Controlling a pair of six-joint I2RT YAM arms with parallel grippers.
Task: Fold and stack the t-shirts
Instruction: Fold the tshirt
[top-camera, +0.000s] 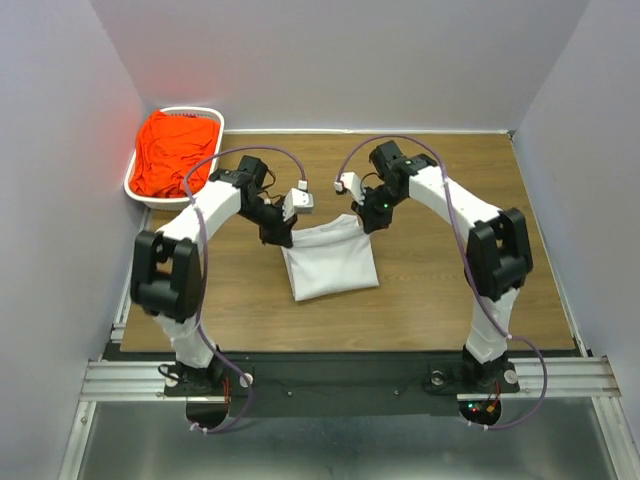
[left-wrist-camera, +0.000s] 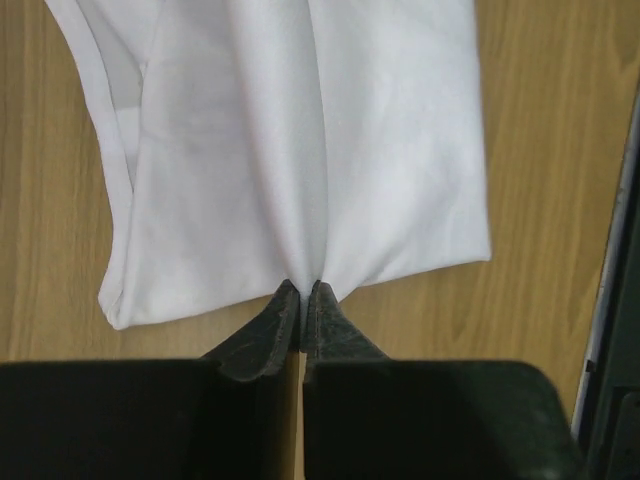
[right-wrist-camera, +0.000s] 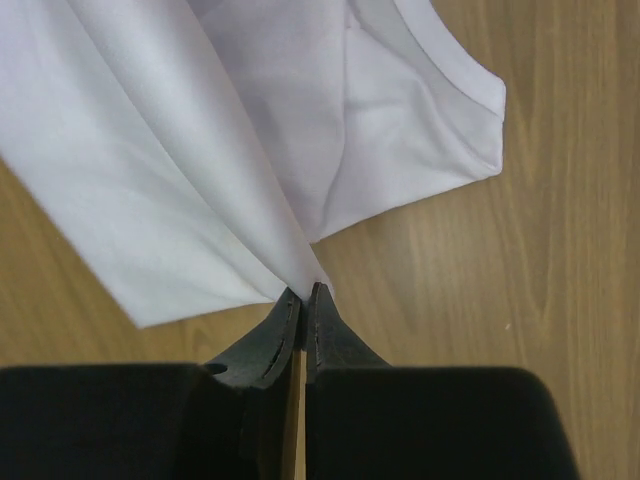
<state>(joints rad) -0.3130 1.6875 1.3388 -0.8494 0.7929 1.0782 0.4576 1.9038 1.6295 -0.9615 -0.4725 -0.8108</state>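
Holding the white t-shirt (top-camera: 330, 262) by its far edge with both arms, I am judging the task as only partly under way. My left gripper (left-wrist-camera: 302, 290) is pinching a gather of white cloth between nearly closed jaws, and my right gripper (right-wrist-camera: 303, 292) is clenching another bunch the same way. The shirt is lying in the middle of the table (top-camera: 430, 290), between the two arms. It is looking like a rough folded rectangle, with the held edge lifted and creased. The orange-red t-shirt (top-camera: 172, 150) is sitting crumpled in the white basket (top-camera: 148, 199) at the far left corner, well apart. I am reckoning one fold is in progress, while the second shirt and the stacking are left.
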